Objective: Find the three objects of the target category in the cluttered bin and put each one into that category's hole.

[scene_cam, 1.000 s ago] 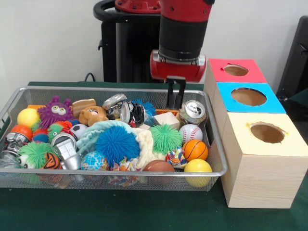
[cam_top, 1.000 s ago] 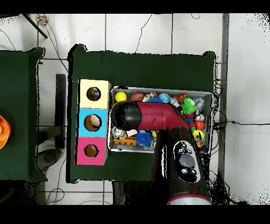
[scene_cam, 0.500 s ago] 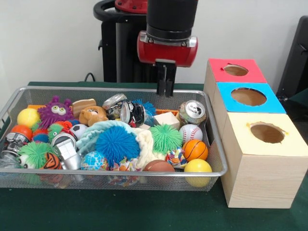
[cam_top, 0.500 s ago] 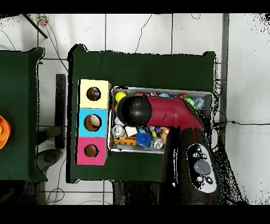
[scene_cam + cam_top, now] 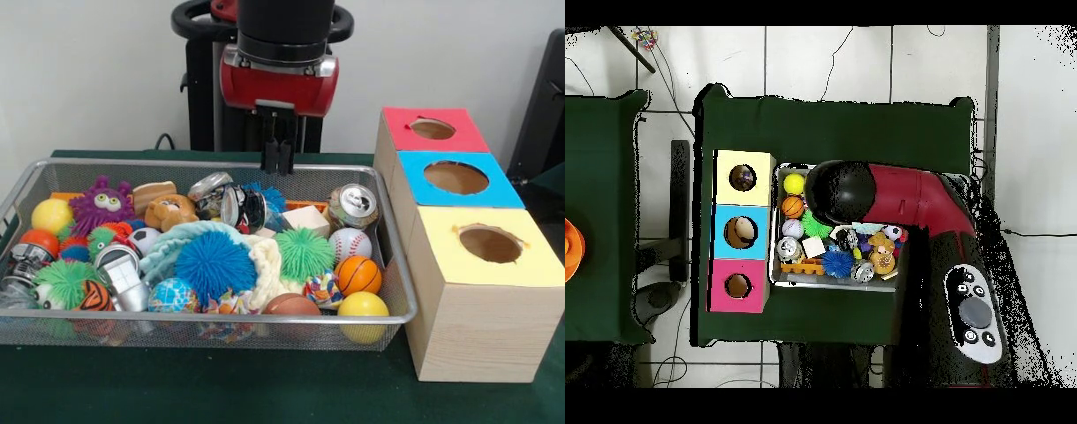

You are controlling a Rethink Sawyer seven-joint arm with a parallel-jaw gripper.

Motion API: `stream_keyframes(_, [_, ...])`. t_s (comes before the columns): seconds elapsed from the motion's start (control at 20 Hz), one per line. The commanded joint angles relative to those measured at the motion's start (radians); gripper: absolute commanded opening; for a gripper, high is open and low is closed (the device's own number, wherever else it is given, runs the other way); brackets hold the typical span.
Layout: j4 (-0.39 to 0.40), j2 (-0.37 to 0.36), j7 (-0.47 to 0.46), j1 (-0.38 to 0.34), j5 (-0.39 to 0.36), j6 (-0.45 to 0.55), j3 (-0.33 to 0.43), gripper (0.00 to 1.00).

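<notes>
Bin (image 5: 399,291) search under way, nothing yet in hand
My gripper (image 5: 278,165) hangs above the clutter, fingers together and empty (holes' contents unclear).

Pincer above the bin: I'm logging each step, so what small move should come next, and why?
Probably a short rise away from the crushed cans. The pincer hangs empty and closed above the bin, nearly over them, and grips nothing yet. It would likely need to open on a later way down.

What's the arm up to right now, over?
Gripper shut, empty, above the bin. Soda can lies untouched by the boxes. Nothing blocking.
</notes>
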Motion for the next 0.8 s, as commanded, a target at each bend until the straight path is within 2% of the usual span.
stream_keyframes(0.05, [-0.075, 0.027, -0.104, -0.035, 0.001, 0.158, 0.100, 0.00])
stream_keyframes(0.25, [-0.079, 0.002, -0.116, -0.051, 0.022, 0.195, 0.124, 0.00])
stream_keyframes(0.4, [-0.060, -0.017, -0.115, -0.062, 0.040, 0.184, 0.146, 0.00])
stream_keyframes(0.8, [-0.083, -0.031, -0.146, -0.081, 0.010, 0.258, 0.160, 0.00])
